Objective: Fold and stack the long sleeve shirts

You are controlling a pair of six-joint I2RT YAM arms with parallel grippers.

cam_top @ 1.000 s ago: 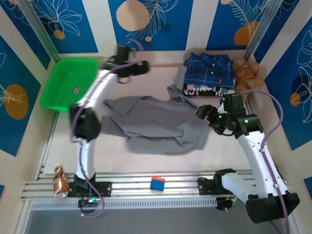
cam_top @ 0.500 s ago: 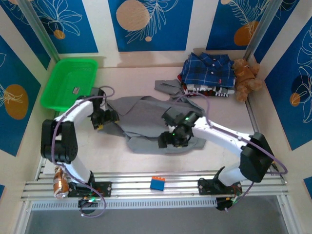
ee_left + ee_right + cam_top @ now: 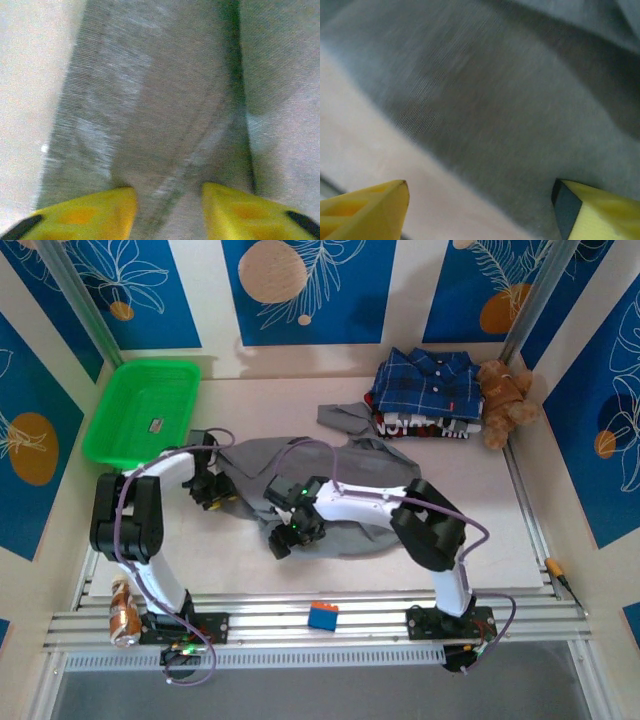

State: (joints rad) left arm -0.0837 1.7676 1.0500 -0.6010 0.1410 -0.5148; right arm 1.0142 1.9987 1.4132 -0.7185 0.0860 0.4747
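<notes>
Well, the large crumpled mid-grey cloth shirt (image 3: 255, 472) lies unfolded on the pale bench (image 3: 480, 540). A loose grey flap (image 3: 345, 418) trails off its far-right corner toward the folded navy white-checked plaid shirt (image 3: 425, 380), which tops a small pile just beyond that corner. So we judge the grey shirt's fold hasn't begun.

The left jaws sit at the grey shirt's left edge. In the wrist view their yellow pads (image 3: 85, 212) stand part-way apart, straddling a raised ridge of grey cloth (image 3: 165, 125), w/ no pinch yet as far as we can tell. The right jaws are spread wide at the grey shirt's near-left hem (image 3: 520, 125), pads (image 3: 365, 210) either side of the cloth edge, part of the gap over bare bench.

What could go wrong, IMO:
- Left pads may nip just the ridge, i.e. one layer. Then the cloth slips out, or only the top layer lifts and the rest bunches.
- Right jaws could close mostly on bench and miss the hem, since the edge runs diagonally thru the gap.
- Both grasp pts sit on the grey shirt's left side. A lift from there would leave its right half dragging & twisting.
- The right arm (image 3: 360, 502) lies across the grey shirt, so a pull might snag cloth under it.
- The flap reaches near the pile, so a hard tug could knock the plaid shirt askew.
</notes>
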